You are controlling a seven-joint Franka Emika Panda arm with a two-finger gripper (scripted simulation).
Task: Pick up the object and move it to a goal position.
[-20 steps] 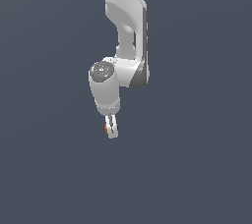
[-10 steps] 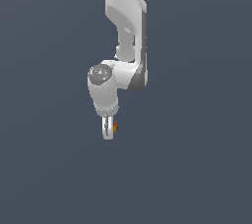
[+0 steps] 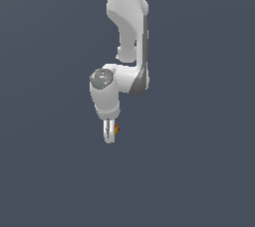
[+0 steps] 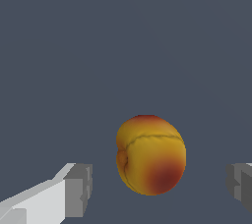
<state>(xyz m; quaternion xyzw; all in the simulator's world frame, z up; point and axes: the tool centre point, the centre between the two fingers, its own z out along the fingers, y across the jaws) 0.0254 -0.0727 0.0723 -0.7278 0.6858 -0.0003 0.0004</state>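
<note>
Gripper (image 4: 160, 188) spread wide — fruit-like ball (image 4: 151, 155) sits between its pads (image 4: 78, 190), touching neither, gaps both sides.

The arm (image 3: 127, 17) has smooth, rounded white link shells with dark grey bands at the joints. One joint carries a round grey cap (image 3: 102, 78) with faint speckled marks. The claw (image 3: 109, 134) has white fingers (image 4: 44, 199) ending in blocky grey pads (image 4: 78, 191).
</note>
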